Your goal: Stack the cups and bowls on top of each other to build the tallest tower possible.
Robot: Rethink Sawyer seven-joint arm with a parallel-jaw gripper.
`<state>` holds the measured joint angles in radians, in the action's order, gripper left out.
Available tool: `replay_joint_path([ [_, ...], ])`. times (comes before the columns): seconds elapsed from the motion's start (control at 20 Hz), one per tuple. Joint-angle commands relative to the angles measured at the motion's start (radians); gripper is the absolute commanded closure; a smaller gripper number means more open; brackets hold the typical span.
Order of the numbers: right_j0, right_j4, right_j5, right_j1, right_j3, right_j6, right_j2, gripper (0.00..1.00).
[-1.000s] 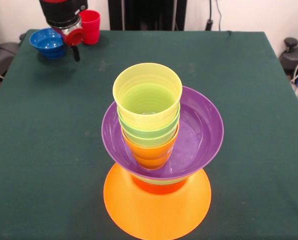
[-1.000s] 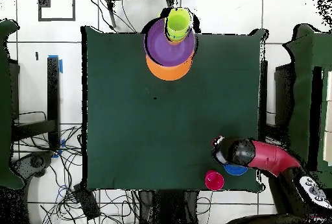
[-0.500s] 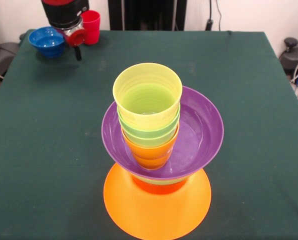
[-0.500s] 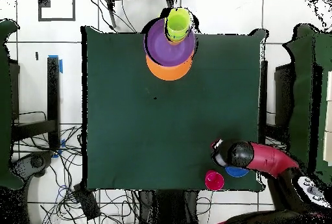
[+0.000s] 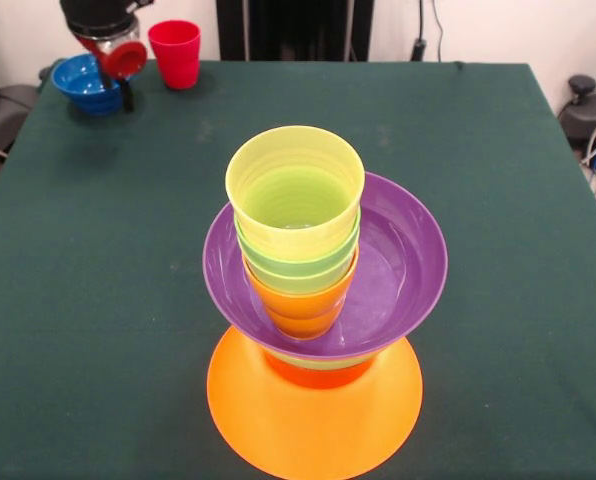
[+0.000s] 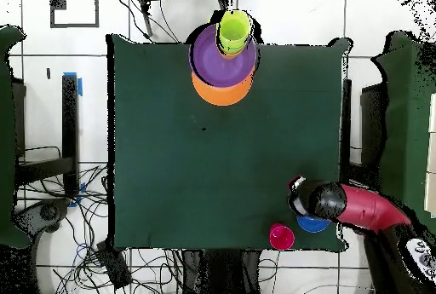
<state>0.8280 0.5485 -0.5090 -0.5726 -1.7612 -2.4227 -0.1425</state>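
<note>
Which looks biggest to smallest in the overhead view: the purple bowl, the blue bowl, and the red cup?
1. Purple bowl, clearly largest.
2. Blue bowl, partly hidden under the arm, so unsure.
3. Red cup, looks about alike or slightly smaller.

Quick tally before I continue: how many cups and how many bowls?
Cups: 5 (pale yellow plastic cup, lime green cup, green cup, orange cup, red cup)
Bowls: 5 (large orange plastic bowl, red-orange bowl, green bowl, purple bowl, blue bowl)
Total: 10

Gripper (image 5: pixel 125 92) hangs low at the table's corner, arm (image 6: pixel 368 208) extended from the side; finger state not discernible.
</note>
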Motion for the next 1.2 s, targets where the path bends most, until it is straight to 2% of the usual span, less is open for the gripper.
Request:
replay_joint_path([
  [0.05, 0.003, -0.018, -0.068, -0.058, -0.048, 0.157, -0.118, 0.00],
  [0.25, 0.013, -0.018, -0.079, -0.068, -0.056, 0.162, -0.125, 0.00],
  [0.75, 0.057, 0.022, -0.027, 0.002, -0.067, 0.144, -0.114, 0.00],
  [1.2, 0.085, 0.053, 0.020, 0.030, -0.094, 0.121, -0.093, 0.00],
])
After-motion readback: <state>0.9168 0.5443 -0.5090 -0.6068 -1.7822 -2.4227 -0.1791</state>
